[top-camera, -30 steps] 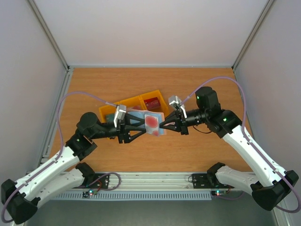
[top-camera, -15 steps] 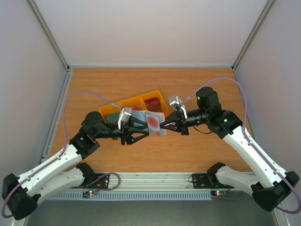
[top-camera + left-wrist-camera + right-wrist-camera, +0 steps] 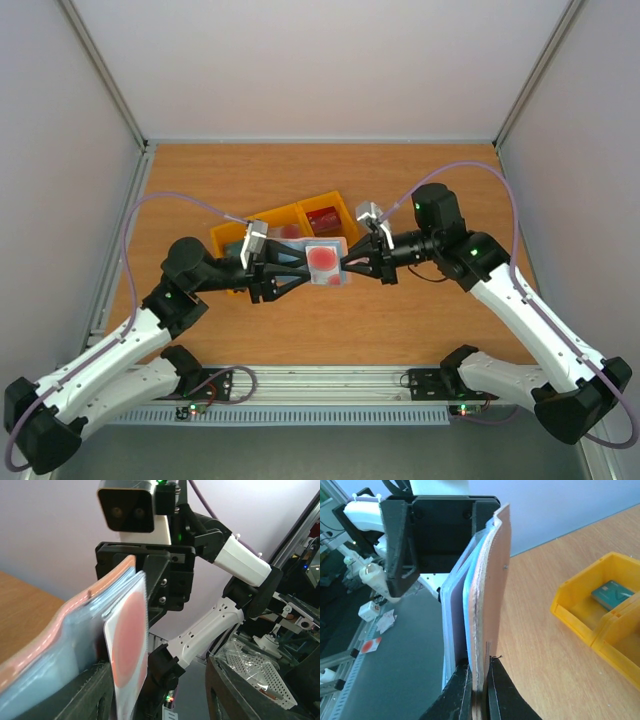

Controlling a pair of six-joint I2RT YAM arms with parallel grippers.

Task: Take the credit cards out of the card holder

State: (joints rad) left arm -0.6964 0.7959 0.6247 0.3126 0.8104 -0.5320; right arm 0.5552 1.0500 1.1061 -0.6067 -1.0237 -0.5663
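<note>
My right gripper [image 3: 479,682] clamps the thin taupe-brown bifold card holder [image 3: 492,580] by its edge. My left gripper [image 3: 157,680] gapes, with the whitish-pink red-blotched card [image 3: 129,640] beside one finger.

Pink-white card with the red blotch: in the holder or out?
Partly out: the left wrist view shows the card sticking out past the edge of the card holder; its lower end is hidden.

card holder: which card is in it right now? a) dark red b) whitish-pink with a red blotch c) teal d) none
b, the whitish-pink card with the red blotch stands in the card holder, while the teal card and the dark red card lie in the yellow tray.
</note>
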